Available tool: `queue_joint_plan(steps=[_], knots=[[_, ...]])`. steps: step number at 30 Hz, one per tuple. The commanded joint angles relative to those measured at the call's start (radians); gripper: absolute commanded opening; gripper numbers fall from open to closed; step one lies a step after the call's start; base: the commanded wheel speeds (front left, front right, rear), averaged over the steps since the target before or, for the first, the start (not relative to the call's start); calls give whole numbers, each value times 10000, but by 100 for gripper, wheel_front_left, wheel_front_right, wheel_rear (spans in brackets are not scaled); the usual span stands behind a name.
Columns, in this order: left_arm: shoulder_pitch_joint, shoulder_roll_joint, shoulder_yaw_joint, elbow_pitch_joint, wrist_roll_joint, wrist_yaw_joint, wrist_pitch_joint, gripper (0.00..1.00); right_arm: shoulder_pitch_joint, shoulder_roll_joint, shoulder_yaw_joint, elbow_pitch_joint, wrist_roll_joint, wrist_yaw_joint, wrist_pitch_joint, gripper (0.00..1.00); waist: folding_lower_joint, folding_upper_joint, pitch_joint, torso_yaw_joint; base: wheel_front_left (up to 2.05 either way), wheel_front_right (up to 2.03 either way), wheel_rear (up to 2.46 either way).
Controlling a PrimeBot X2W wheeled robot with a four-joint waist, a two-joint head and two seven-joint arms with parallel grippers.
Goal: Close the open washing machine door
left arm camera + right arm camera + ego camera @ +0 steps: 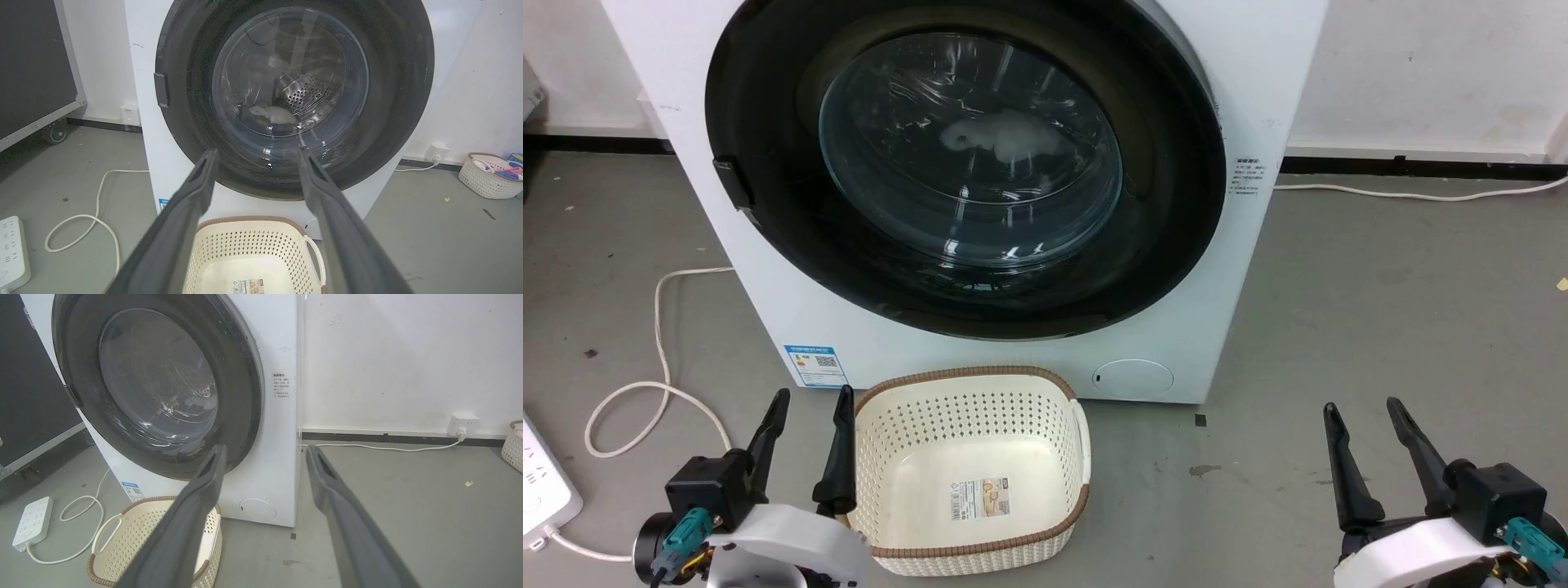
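Head view first: where is the washing machine door?

Lying flat against the front of the white washing machine, its latch tab at the left. Left gripper and right gripper sit low and near, well apart from it, fingers spread, holding nothing.

Left wrist view?

Perforated drum shows through the glass. A cream laundry basket stands just before the machine.

So, closed?

Seems so, though I cannot tell whether the latch caught. If not, I'd press the black rim beside the latch, not the glass, reaching over the basket.

Right wrist view?

Grey floor, white wall, a cable running to a wall socket.
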Motion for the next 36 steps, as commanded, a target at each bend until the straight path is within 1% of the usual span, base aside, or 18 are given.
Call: queue_joint_plan(steps=[1, 5, 6, 36], knots=[[11, 16, 1, 3, -25, 43, -35, 100, 105, -33, 3, 0, 51, -7, -40, 100, 0, 0, 1, 11, 0, 0, 0], [-26, 47, -27, 35, -33, 42, -33, 100, 88, -33, -13, 19, 80, -7, -38, 100, 0, 0, 27, 41, 0, 0, 0], [-2, 15, -36, 36, -6, -4, 2, 0, -1, 2, -6, 19, 10, 0, 2, 0, 0, 0, 29, 41, 0, 0, 0], [117, -445, 324, -146, 891, -155, 384, 0, -28, -5, 50, -95, -281, -2, 285, 0, 0, 0, 38, 260, 0, 0, 0]])
